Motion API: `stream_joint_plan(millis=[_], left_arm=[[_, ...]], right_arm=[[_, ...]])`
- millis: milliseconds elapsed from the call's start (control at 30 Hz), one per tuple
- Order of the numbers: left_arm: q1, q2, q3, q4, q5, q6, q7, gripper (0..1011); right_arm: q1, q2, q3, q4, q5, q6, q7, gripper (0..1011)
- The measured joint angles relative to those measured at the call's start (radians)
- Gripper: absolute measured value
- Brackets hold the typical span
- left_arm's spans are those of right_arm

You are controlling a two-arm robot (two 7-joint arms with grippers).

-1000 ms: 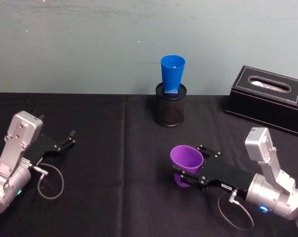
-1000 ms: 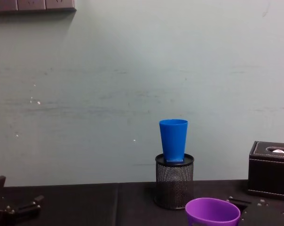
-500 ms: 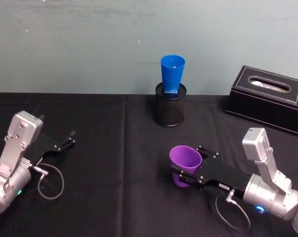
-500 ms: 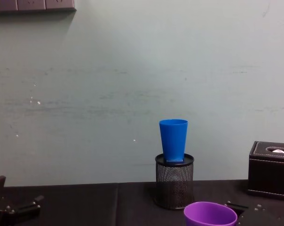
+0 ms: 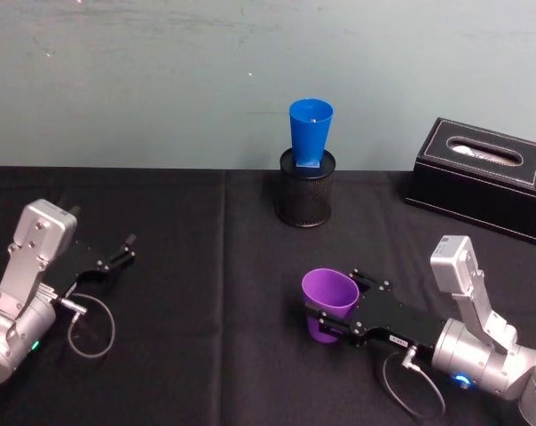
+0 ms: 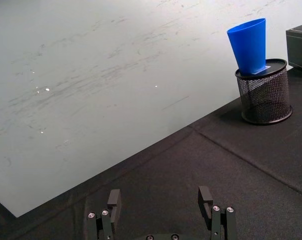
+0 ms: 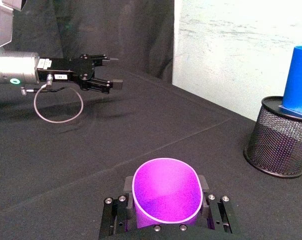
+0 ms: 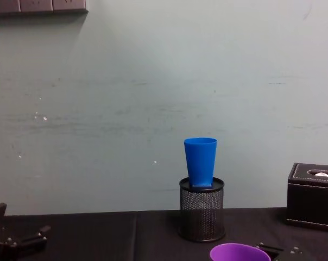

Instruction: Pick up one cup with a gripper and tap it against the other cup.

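Note:
The purple cup (image 5: 328, 291) is upright, low over the black tablecloth right of centre, with my right gripper (image 5: 337, 311) shut on its sides. In the right wrist view the purple cup (image 7: 166, 192) fills the space between the fingers (image 7: 125, 200). Its rim (image 8: 240, 253) peeks up at the chest view's bottom edge. The blue cup (image 5: 310, 131) stands on top of a black mesh pen holder (image 5: 305, 191) at the back of the table, well apart from the purple one. My left gripper (image 5: 126, 248) rests open at the far left, holding nothing.
A black tissue box (image 5: 485, 177) sits at the back right. The mesh pen holder (image 8: 202, 217) raises the blue cup (image 8: 200, 162) above table level. The wall runs close behind the table's far edge. Bare black cloth (image 5: 206, 266) lies between the two arms.
My right gripper has drawn back toward me and sunk lower with the purple cup in it. The left arm and the blue cup have not moved.

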State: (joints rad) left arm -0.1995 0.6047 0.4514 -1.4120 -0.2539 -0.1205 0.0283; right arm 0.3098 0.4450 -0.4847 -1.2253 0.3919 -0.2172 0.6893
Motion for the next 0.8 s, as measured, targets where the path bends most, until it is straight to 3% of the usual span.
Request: stream_joint_plan(millis=[400,800], left_arm=[[0.0,0.0,0.0,0.0,0.0,0.0,0.0,1011],[0.0,0.0,0.0,0.0,0.0,0.0,0.0,1011]], right_arm=[[-0.001,0.002,0.0,-0.004,0.0,0.0,-0.001,724],[-0.002,0.003,0.0,-0.006,0.0,0.0,-0.002,1003]])
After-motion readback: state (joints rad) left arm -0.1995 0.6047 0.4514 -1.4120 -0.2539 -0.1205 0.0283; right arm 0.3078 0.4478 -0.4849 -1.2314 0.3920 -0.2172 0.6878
